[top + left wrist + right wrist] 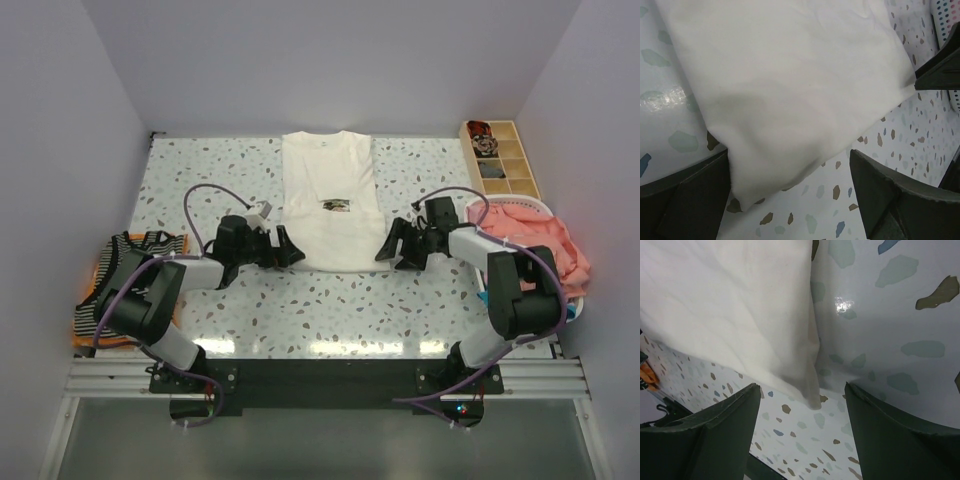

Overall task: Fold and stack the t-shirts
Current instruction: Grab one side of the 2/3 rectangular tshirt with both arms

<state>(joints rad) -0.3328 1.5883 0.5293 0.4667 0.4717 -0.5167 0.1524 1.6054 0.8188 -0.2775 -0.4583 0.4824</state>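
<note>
Nearest the arm bases, the cream t-shirt's (330,175) bottom hem lies flat on the speckled table (330,310), with a gripper at each of its corners. The left gripper (292,250) stands wide and released. In its wrist view the hem corner lies between the fingers (685,200), its edge against the left-hand one, and nothing is pinched. The right gripper (388,250) is also spread and holds nothing, the other hem corner lying on the table between its fingers (705,440).

To the left, a black-and-white striped tee (125,270) lies on an orange one (108,340). To the right, a coral-pink tee (545,245) is heaped in a white basket (520,205).

Farther out, the cream tee runs as a narrow strip toward the back wall. Its chest print (336,205) and neck label (323,142) are too small to read. A wooden tray (505,160) stands at the far right.
</note>
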